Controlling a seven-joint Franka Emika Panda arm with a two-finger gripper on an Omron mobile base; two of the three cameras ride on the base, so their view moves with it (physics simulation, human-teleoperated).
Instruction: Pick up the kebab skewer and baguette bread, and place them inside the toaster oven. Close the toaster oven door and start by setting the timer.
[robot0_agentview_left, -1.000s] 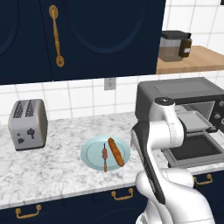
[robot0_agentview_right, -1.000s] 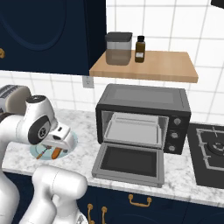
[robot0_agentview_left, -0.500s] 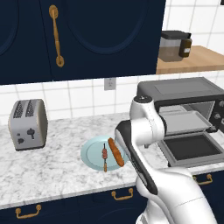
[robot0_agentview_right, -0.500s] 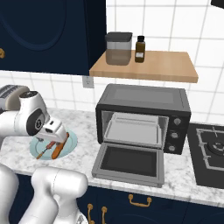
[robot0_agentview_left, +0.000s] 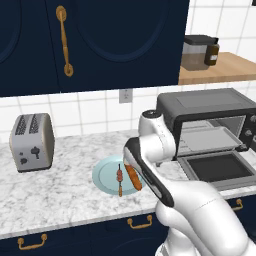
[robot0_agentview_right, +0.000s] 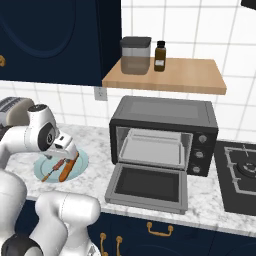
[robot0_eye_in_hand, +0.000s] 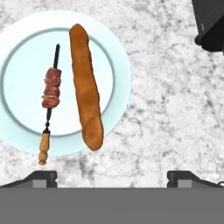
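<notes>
Pale blue plate (robot0_eye_in_hand: 118, 65) on the marble counter (robot0_eye_in_hand: 175, 113) carries the kebab skewer (robot0_eye_in_hand: 51, 92) and baguette bread (robot0_eye_in_hand: 86, 87) side by side. Above the plate, the hand (robot0_eye_in_hand: 111, 177) hangs spread wide, empty. Beside the plate, the toaster oven (robot0_agentview_right: 165, 135) has its toaster oven door (robot0_agentview_right: 148, 186) dropped open.

Kitchen: marble counter (robot0_agentview_left: 60, 190), toaster (robot0_agentview_left: 31, 142), stove (robot0_agentview_right: 242, 175)

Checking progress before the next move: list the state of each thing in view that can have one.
Oven door: dropped open, flat.
Toaster oven: tray inside, no food on it.
Skewer: lying on the plate.
Bread: lying on the plate beside the skewer.
Plate: on the counter, holding both.
Claw: open, above the counter, holding nothing.
</notes>
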